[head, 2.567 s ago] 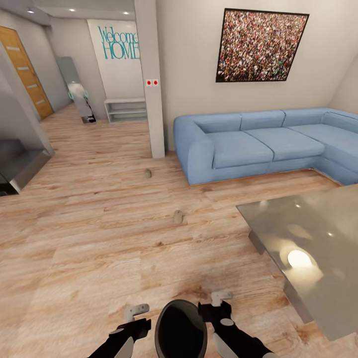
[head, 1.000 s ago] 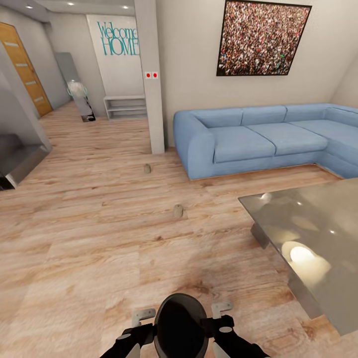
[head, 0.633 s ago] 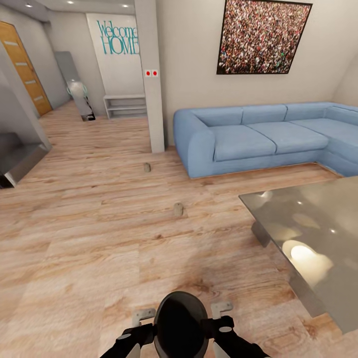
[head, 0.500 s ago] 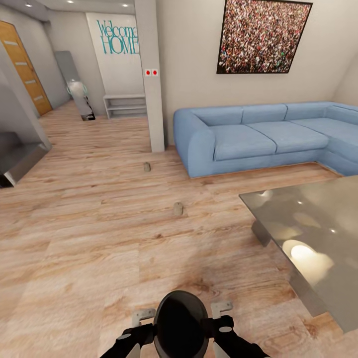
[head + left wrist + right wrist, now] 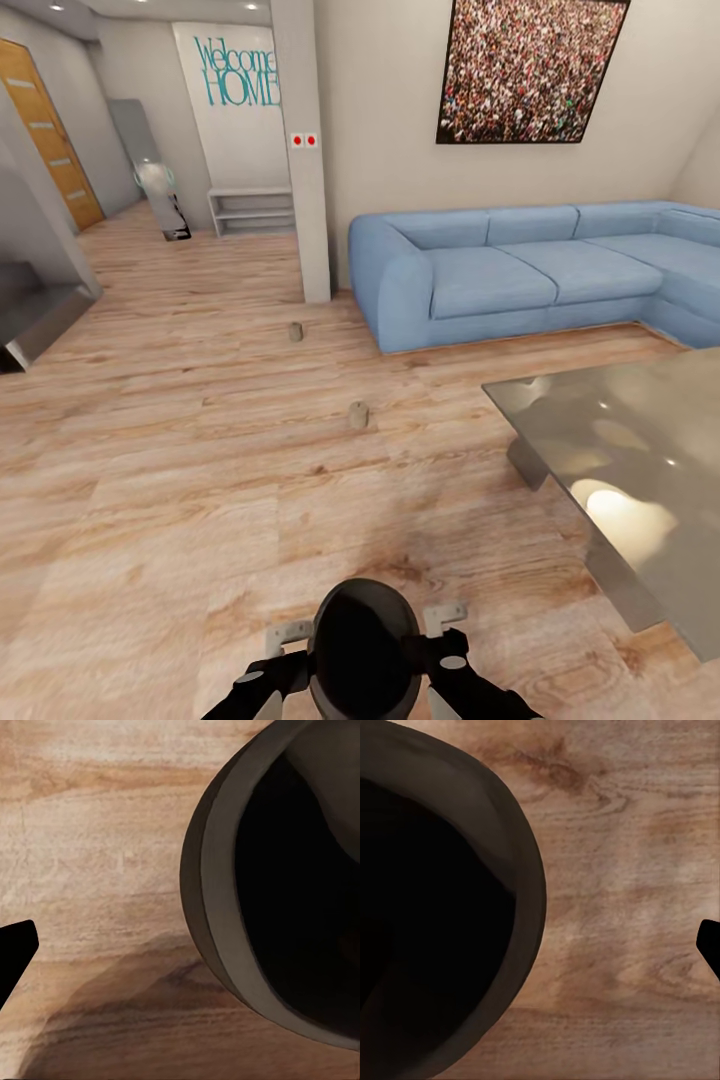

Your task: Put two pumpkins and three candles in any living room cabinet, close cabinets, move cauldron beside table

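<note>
Standing over a wooden floor [image 5: 180, 500], the robot has the cauldron [image 5: 363, 650] between its two arms at the lower edge of the head view, its wide black mouth facing up toward the camera. The left gripper [image 5: 288, 634] sits just beside the pot's left flank and the right gripper [image 5: 445, 614] just beside its right flank, each showing a pale grey finger tip next to the rim. Whether either gripper is pressing on the cauldron or merely flanking it cannot be told from these views. In the left wrist view the cauldron's rim [image 5: 217, 907] curves past above bare planks, and the right wrist view shows the same rim [image 5: 521, 870] from the other side, with the pot's shadow on the floor beneath.

To the right, the glass-topped counter [image 5: 640, 450] stands near the cauldron but apart from it, with a slanted grey leg [image 5: 527, 465] under its near corner. Two candles rest on the floor ahead: a nearer candle [image 5: 358, 415] in open floor and a farther candle [image 5: 296, 331] close to a grey pillar [image 5: 305, 150]. A blue sofa [image 5: 530, 275] runs along the wall beneath a framed picture [image 5: 530, 70].
</note>
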Robot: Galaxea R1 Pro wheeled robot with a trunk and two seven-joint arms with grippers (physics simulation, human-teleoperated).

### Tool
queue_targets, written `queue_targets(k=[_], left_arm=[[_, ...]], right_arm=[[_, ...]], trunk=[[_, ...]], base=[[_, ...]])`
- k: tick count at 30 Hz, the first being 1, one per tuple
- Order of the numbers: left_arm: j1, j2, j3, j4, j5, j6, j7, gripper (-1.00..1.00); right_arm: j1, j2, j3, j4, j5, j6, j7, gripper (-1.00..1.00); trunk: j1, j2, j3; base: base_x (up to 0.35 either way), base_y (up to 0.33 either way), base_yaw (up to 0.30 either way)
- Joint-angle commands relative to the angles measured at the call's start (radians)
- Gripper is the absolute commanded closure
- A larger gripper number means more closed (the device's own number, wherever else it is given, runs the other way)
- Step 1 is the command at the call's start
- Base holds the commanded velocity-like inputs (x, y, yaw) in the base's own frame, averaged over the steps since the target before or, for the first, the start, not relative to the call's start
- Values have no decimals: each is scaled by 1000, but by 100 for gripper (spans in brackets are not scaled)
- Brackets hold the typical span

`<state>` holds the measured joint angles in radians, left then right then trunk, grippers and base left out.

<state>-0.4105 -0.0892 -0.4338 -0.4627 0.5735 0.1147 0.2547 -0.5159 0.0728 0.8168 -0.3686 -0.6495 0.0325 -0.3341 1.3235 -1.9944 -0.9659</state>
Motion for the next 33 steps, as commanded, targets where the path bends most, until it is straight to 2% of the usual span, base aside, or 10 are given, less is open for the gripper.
queue_targets(k=[1, 33], left_arm=[[-1, 1, -8, -2, 8, 3, 9, -100], [-1, -4, -20, -2, 9, 3, 9, -100]], right_arm=[[-1, -1, 8, -3, -6, 2, -8, -100], [-1, -1, 8, -7, -6, -33, -8, -100]], trunk=[[4, -8, -4], [126, -232, -104]], base=[[0, 0, 0], [0, 0, 0]])
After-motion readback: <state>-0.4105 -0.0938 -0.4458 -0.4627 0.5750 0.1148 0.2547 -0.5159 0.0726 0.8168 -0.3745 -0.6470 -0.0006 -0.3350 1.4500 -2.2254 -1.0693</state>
